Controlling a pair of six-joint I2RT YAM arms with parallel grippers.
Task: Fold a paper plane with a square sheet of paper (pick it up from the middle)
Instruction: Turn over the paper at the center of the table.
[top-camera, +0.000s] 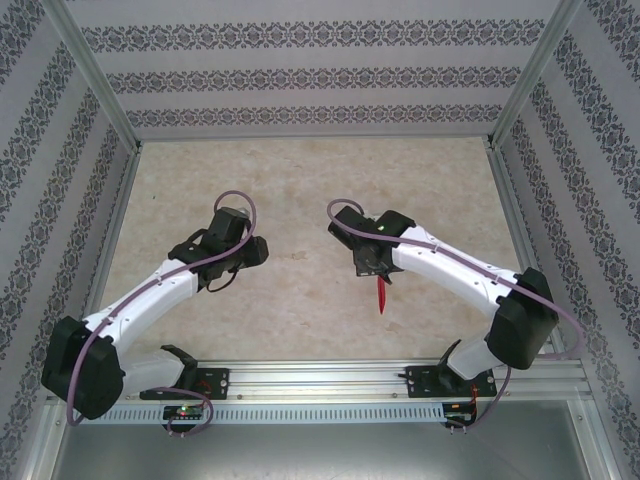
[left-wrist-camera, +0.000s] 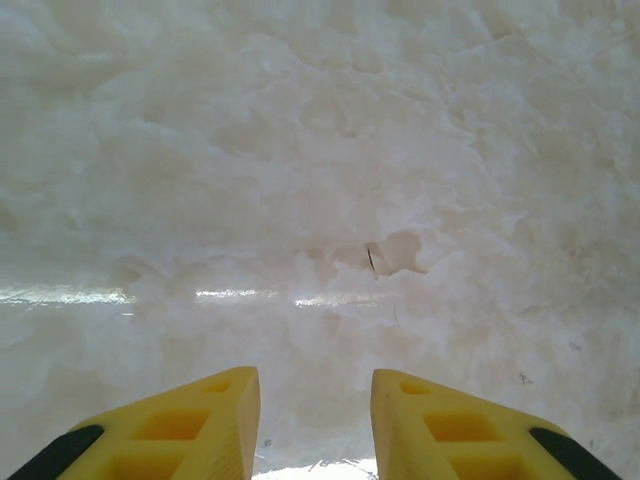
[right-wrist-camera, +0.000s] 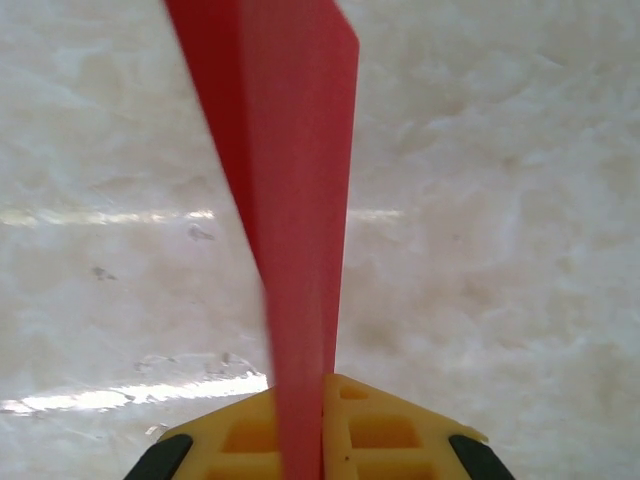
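Evidently the right fingers (right-wrist-camera: 375, 425) pinch the red paper plane (right-wrist-camera: 300, 230) by 1 end, holding it above the surface (right-wrist-camera: 520, 250), probably to keep its creases; the left fingers (left-wrist-camera: 210, 420) hover spread and empty.

Lab test booth: aluminium-framed patterned panels (top-camera: 320, 70) around a marble-look tabletop (top-camera: 300, 180)

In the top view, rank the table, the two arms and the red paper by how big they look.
Largest: the table.
Next: left arm and right arm, about alike, so unranked.
Smallest: the folded red paper.
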